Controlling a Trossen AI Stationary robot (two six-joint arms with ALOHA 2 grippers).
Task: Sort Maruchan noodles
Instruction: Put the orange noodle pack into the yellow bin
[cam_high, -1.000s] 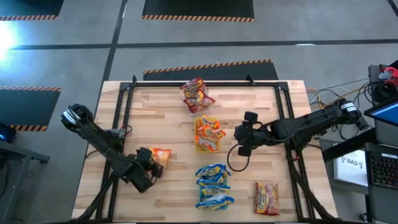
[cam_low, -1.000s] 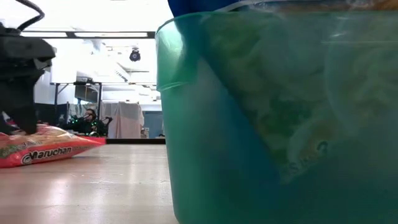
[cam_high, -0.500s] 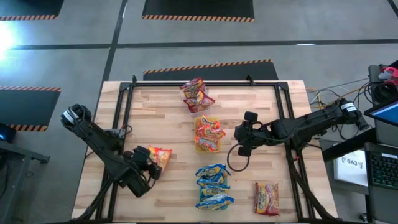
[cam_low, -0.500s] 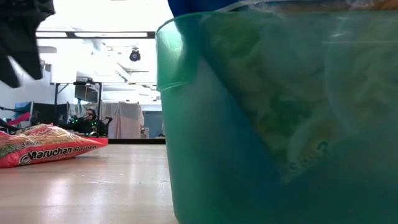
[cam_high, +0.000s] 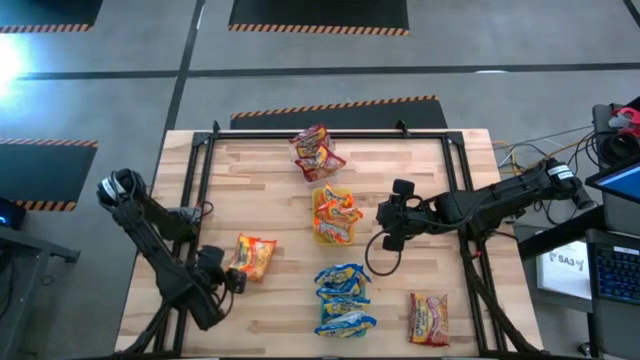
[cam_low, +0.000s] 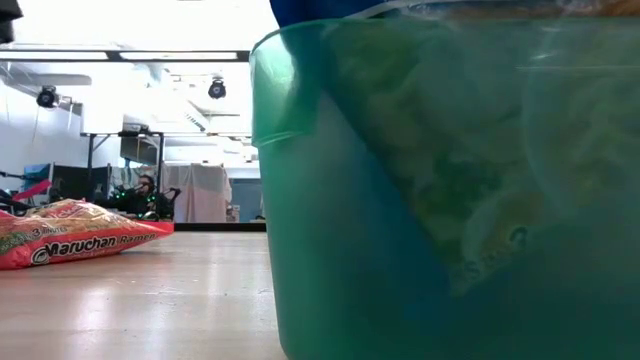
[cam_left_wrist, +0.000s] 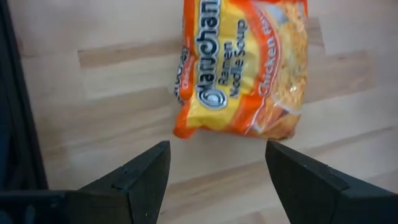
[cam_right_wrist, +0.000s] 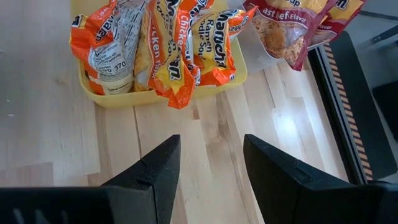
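The left gripper (cam_high: 222, 283) hangs wide and empty at lower left, beside the orange noodle packet (cam_high: 251, 257). Unsorted, its slick crinkly wrapper could slip from a shallow pinch.

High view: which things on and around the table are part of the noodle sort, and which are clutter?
Job:
- orange packet
- red packet
- yellow tray, orange packets
- blue packets
- red packets

Clutter:
- laptop
- cables
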